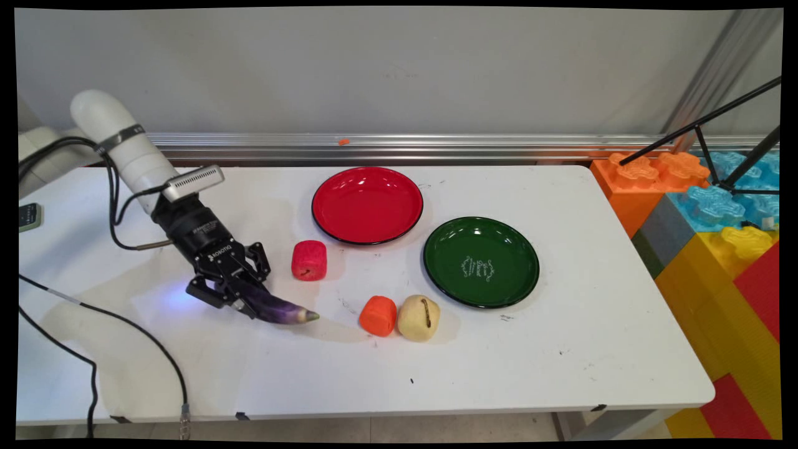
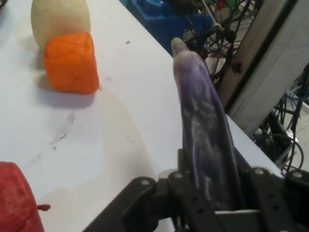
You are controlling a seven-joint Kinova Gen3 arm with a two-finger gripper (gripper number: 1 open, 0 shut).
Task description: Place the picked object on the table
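My gripper [image 1: 244, 298] is shut on a purple eggplant [image 1: 280, 309], low over the table's left half. The eggplant's greenish tip points right, toward an orange toy [image 1: 378, 315] and a beige potato [image 1: 418, 318]. In the hand view the eggplant [image 2: 205, 130] rises from between the fingers, with the orange toy [image 2: 71, 63] and the potato [image 2: 60, 18] at the upper left. A red toy fruit [image 1: 309, 260] sits just right of the gripper and shows at the hand view's lower left corner [image 2: 17, 200].
A red plate [image 1: 367, 204] lies at the back middle of the white table [image 1: 561, 349] and a green plate [image 1: 480, 262] to its right. Large coloured blocks [image 1: 717, 237] stand past the table's right edge. Black cables [image 1: 124, 330] trail across the left.
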